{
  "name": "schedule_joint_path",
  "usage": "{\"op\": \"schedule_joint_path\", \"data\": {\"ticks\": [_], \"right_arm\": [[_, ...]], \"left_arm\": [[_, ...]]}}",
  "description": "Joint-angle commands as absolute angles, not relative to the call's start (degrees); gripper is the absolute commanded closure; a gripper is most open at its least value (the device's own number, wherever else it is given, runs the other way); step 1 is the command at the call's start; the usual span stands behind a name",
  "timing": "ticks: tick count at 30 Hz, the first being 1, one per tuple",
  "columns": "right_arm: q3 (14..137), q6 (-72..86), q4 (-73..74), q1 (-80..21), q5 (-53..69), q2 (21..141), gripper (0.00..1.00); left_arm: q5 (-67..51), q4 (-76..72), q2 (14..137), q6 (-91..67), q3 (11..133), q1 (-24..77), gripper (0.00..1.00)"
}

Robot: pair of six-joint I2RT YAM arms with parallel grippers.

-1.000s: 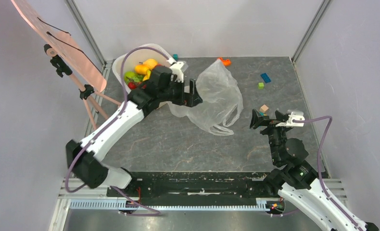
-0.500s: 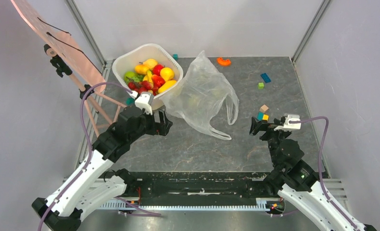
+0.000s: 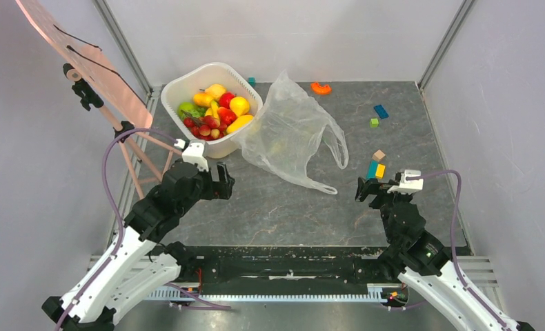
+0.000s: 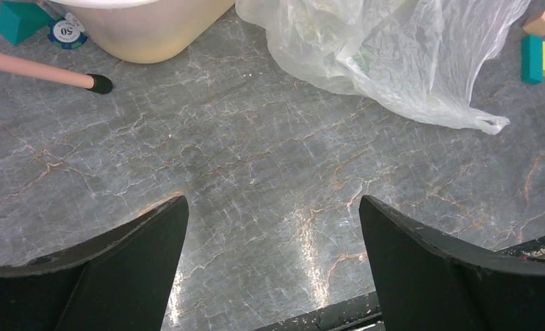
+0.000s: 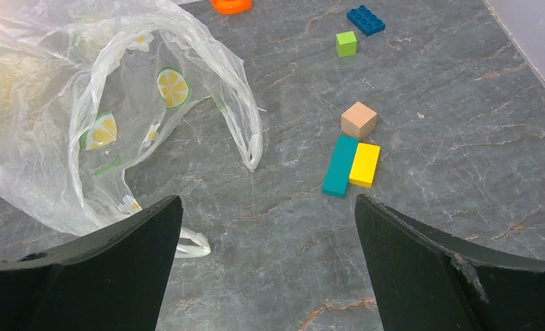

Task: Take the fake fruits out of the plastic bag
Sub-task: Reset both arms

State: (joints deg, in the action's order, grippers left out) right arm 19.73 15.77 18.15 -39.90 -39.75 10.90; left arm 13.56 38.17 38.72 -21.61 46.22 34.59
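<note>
Top external view, nearest first: both arms sit low by the near edge of the table (image 3: 283, 207). Toward the near-left corner, the left gripper (image 3: 225, 185) hangs over bare surface with its jaws spread wide and nothing between them. The left wrist view agrees, showing only marbled tabletop between the two dark fingers (image 4: 118, 276). On the near-right, the right gripper (image 3: 363, 191) is the same story: jaws apart, empty-handed. Just past it, by the right edge, lie a teal and yellow block pair (image 3: 374, 169) and a tan cube (image 3: 379, 155).

Now the middle of the table. The plastic bag (image 3: 290, 131) lies slumped on its side with neither claw on it, and one loop handle trails toward the near edge. In the right wrist view its mouth gapes open. I can see lemon-slice prints on the film but no solid fruit in the part that shows. The far folds are hazy, so I can't swear it's empty.

Over in the far-left corner stands the white tub (image 3: 219, 146), right against the bag's left side. The fake fruits (image 3: 221, 114) are heaped in it: red grapes, a round yellow one, orange and red pieces.

My read is that the job is done, or all but. At most, the bag's folds want checking for a straggler.
</note>
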Motion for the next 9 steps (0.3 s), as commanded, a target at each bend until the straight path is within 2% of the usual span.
{"op": "schedule_joint_path", "data": {"ticks": [1,9], "right_arm": [[19.4,17.3,18.2,-39.9,-40.4,10.2,0.02],[19.1,17.5,18.5,-40.0,-41.0,10.7,0.02]], "left_arm": [[15.5,38.4,36.4,-22.0,46.0,34.5,0.0],[16.4,38.8,35.0,-22.5,45.5,34.6,0.0]]}}
